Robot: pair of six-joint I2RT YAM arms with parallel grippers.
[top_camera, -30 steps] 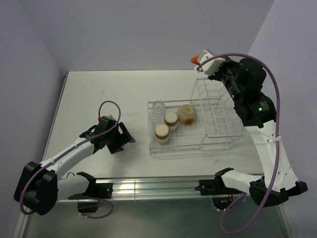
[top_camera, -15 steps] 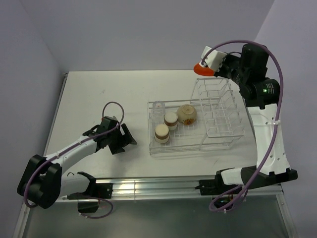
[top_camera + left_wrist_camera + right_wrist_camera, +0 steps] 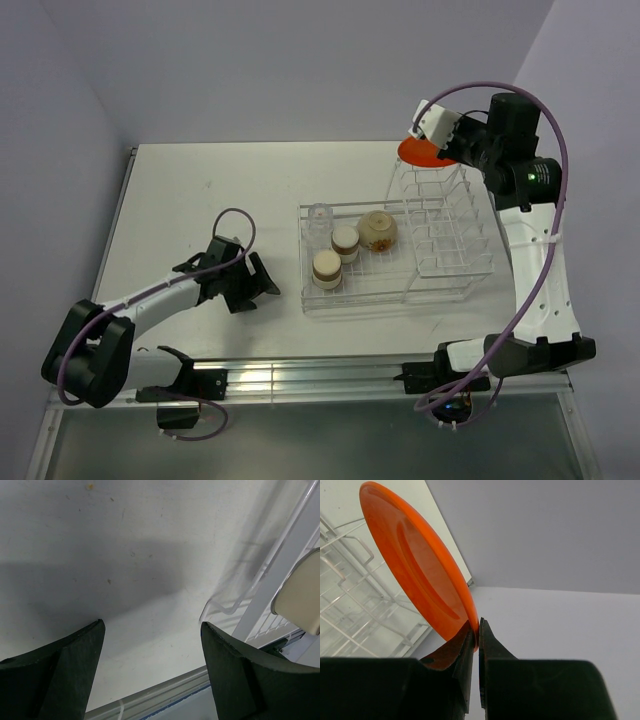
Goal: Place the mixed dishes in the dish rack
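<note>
Flat, round, glossy orange-red plate (image 3: 415, 575), shallow-rimmed, pinched at its edge by the right gripper (image 3: 475, 628). Left gripper (image 3: 151, 630) spread wide, empty.

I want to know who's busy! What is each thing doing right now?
orange plate: held on edge above the dish rack, not slotted in yet.
right gripper: shut on the plate's rim.
left gripper: open, holding nothing.
beige bowl: in the rack's basket.
near brown cup: standing in the basket.
far brown cup: standing in the basket.
clear glass: standing in the basket.
</note>
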